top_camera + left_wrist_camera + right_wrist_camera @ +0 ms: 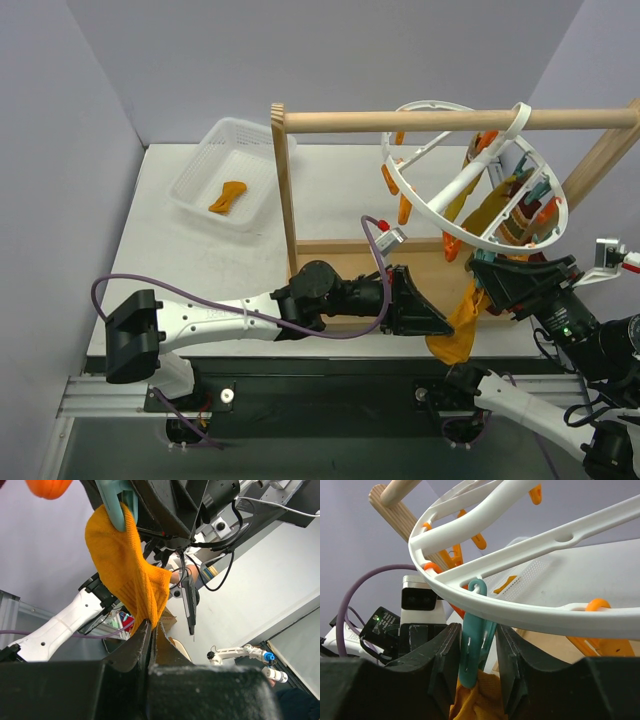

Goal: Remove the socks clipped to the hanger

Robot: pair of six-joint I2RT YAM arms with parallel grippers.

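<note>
High above the table, the left fingers (132,647) are pressed together on the bottom tip of a mustard sock (125,570). The sock hangs from a teal clip (474,652) on the white hanger (530,607). The right fingers (445,655) stand on either side of that clip, just beside it; whether they squeeze it I cannot tell. The hanger hooks over the wooden rack (400,121) on the table (330,190), with striped socks (520,218) clipped at its right side.
</note>
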